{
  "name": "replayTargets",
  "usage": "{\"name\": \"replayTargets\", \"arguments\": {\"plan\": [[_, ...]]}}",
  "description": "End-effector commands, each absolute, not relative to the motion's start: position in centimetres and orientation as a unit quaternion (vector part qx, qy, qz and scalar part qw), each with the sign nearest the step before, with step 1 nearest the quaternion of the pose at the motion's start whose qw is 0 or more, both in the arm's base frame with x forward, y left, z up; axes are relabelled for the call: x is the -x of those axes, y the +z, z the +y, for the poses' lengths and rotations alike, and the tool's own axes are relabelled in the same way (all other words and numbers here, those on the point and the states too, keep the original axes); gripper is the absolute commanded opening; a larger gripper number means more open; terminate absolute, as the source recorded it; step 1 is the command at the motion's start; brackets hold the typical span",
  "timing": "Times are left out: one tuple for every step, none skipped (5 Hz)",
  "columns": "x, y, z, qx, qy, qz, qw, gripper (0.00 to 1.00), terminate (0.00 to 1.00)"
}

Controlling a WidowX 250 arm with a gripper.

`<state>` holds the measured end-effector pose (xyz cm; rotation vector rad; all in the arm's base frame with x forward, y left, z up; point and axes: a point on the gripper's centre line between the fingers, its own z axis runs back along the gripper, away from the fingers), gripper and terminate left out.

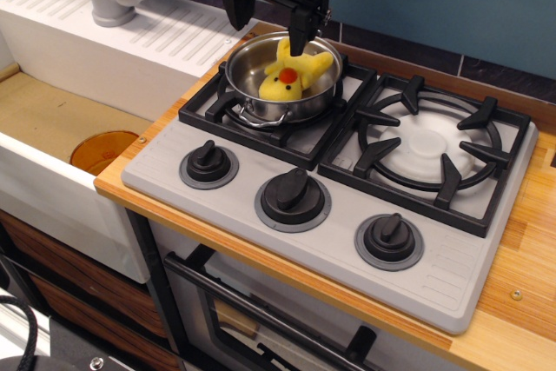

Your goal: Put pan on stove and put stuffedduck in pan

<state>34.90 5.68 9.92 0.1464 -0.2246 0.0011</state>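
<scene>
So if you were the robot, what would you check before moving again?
1. Pan sits on the stove's left burner grate: ok.
2. Stuffedduck lies inside the pan: ok.
3. Gripper open, nothing between its fingers: ok.
4. Gripper above the pan rim, not touching the duck: ok.
5. Pan centred and steady on the grate: cannot tell.
6. Way straight up is free: cannot tell, the arm leaves the picture.
</scene>
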Motion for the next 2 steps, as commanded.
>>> {"name": "replayTargets", "arguments": {"plan": [[-36.04, 12.26, 4.70, -0.090, 0.005, -0.141, 0.986, 1.00, 0.00], [-35.78, 13.12, 4.10, -0.092, 0.009, -0.135, 0.987, 1.00, 0.00]]}}
